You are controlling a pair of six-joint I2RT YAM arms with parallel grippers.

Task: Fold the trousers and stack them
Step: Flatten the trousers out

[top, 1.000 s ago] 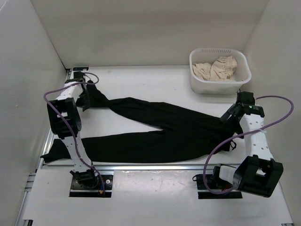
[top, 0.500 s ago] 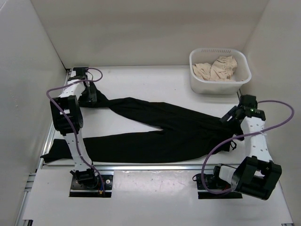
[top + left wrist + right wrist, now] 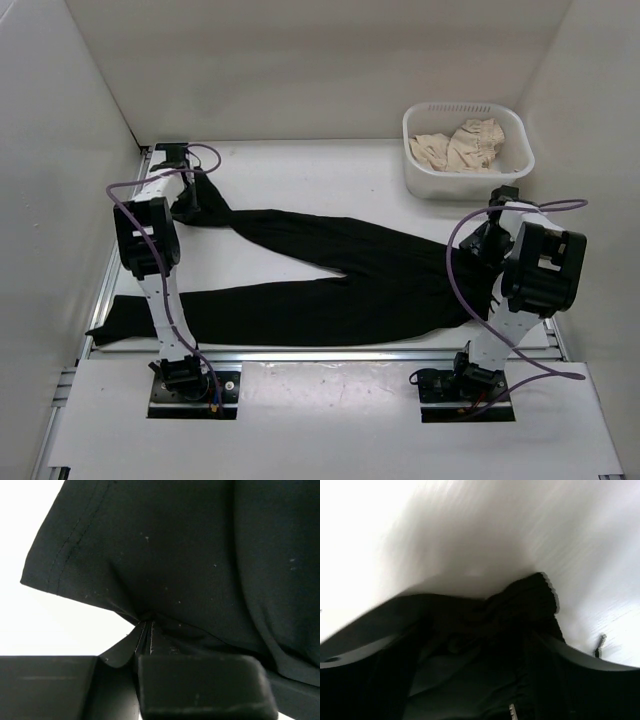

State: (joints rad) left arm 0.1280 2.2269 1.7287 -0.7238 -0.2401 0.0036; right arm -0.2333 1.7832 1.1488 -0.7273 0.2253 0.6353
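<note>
The black trousers (image 3: 340, 270) lie flat across the table, waist at the right and both legs running left. My left gripper (image 3: 192, 195) is at the end of the far leg and shut on its hem. In the left wrist view the stitched hem (image 3: 65, 555) spreads above, and a pinch of cloth disappears between the closed jaws of my left gripper (image 3: 145, 630). My right gripper (image 3: 487, 232) is down on the far corner of the waist. In the blurred right wrist view the ribbed waistband (image 3: 532, 597) bunches between the wide-apart jaws of my right gripper (image 3: 480, 645).
A white basket (image 3: 450, 186) with a beige cloth (image 3: 460, 146) stands at the back right, just beyond the right gripper. White walls close in the left, the back and the right. A metal rail (image 3: 320, 352) runs along the near table edge.
The left gripper has shifted slightly along the far leg's end and shut on the hem. The right arm has folded upright, bringing its gripper down onto the waistband.
</note>
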